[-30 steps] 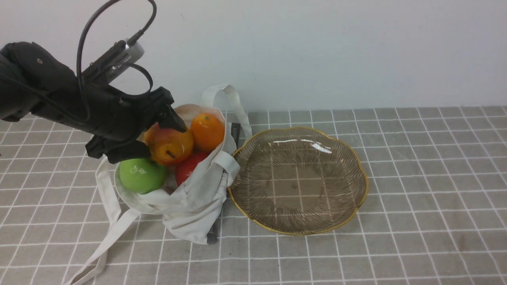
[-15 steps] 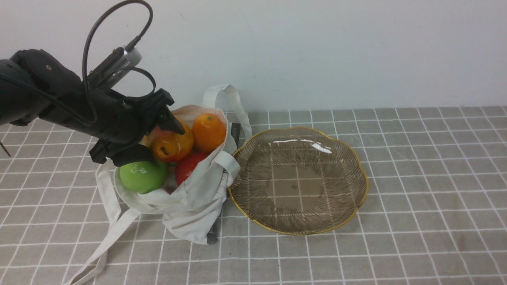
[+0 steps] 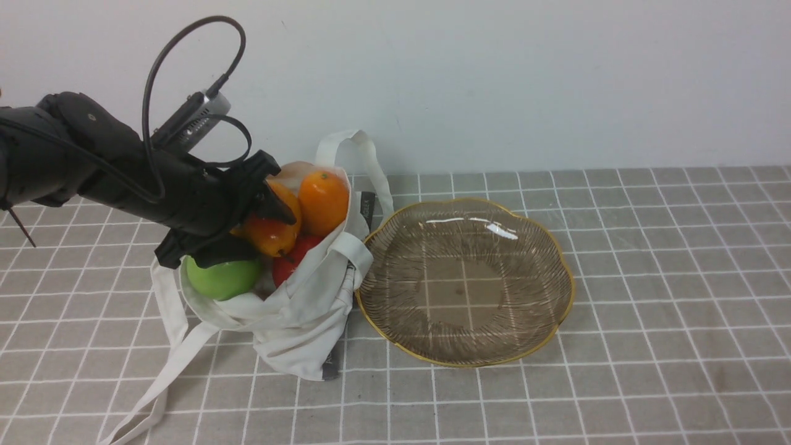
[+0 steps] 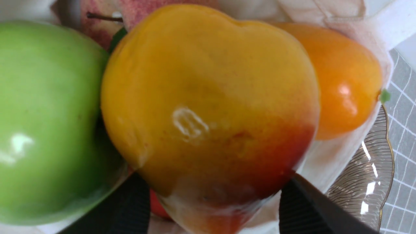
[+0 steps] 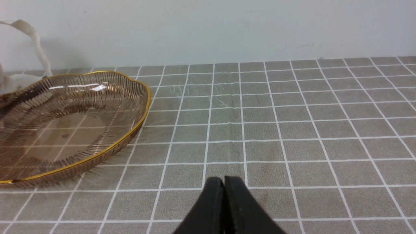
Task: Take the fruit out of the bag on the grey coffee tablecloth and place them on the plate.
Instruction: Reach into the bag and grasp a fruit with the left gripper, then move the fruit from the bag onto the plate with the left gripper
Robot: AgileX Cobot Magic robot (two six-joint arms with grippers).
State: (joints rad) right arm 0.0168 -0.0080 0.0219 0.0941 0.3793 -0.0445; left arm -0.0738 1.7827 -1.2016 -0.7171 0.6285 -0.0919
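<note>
There's the bag (image 3: 296, 321), left of the plate (image 3: 559, 259) on the grey coffee tablecloth (image 3: 618, 371), with the glossy pear (image 4: 208, 113) on top, which I judged hard and slippery. My left gripper (image 4: 214, 201) straddled it, and the broad belly looked the surest hold, though I couldn't tell if it was clamped yet. The right gripper (image 5: 224, 195) idled, fingers together.

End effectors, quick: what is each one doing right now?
Left end effector: closed on the pear, in the bag.
Right end effector: closed, holding nothing.
</note>
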